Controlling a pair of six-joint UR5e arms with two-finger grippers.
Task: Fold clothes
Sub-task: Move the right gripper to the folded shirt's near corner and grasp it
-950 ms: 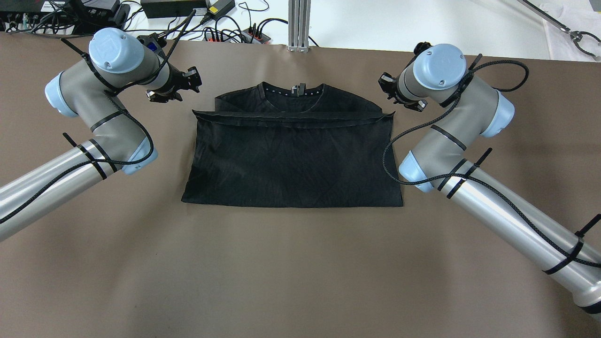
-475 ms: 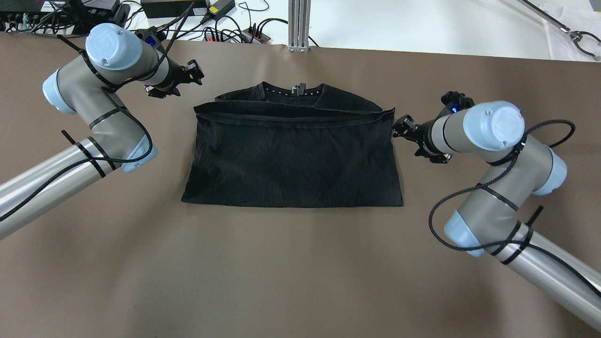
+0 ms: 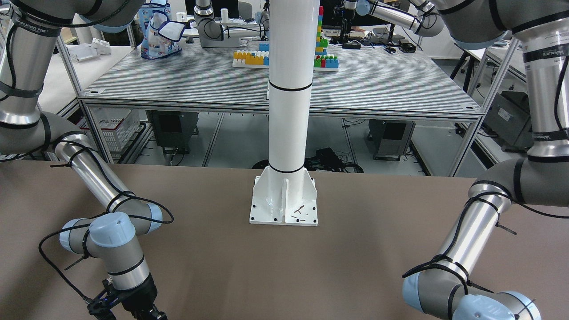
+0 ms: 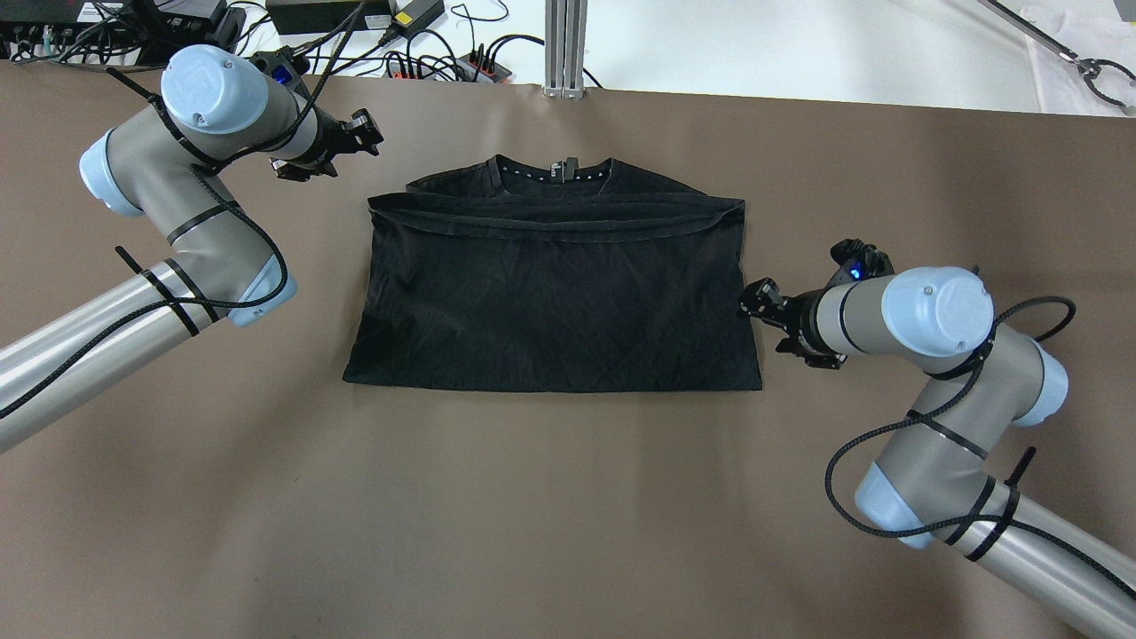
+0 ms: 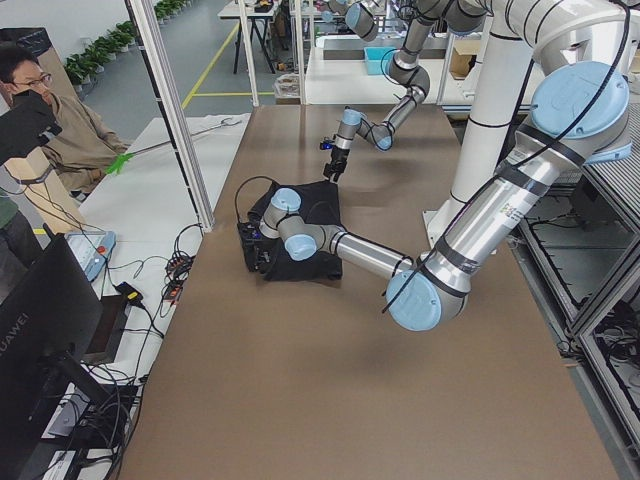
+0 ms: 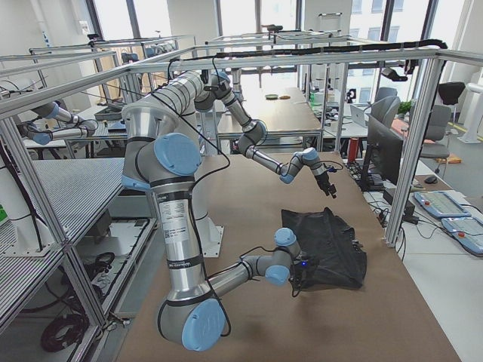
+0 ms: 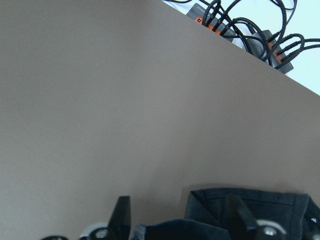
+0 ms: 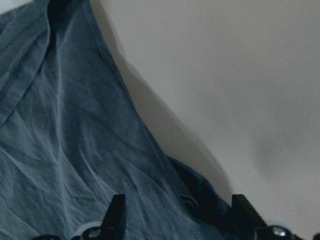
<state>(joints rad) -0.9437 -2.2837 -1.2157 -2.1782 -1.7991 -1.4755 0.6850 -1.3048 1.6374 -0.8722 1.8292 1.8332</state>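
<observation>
The clothes (image 4: pixel 550 293) are one black garment lying flat mid-table, its lower part folded up to just below the collar. My left gripper (image 4: pixel 349 149) hovers open off the garment's far left corner, touching nothing; the left wrist view shows its spread fingers (image 7: pixel 122 215) over the cloth's corner (image 7: pixel 250 210). At the garment's right edge, near the bottom corner, my right gripper (image 4: pixel 770 325) is open. The right wrist view has its fingers (image 8: pixel 116 210) apart over the fabric's edge (image 8: pixel 75 150). The side views show the garment (image 5: pixel 310 215) (image 6: pixel 332 245).
Cables and power strips (image 4: pixel 426 62) lie beyond the table's far edge beside an aluminium post (image 4: pixel 564 44). The white pillar's base plate (image 3: pixel 284 204) is bolted at the robot's side. A person (image 5: pixel 40 120) sits past the far edge.
My right gripper swung from the garment's far right corner down along its right edge toward the near corner. The left gripper drew back slightly. The garment stayed put.
</observation>
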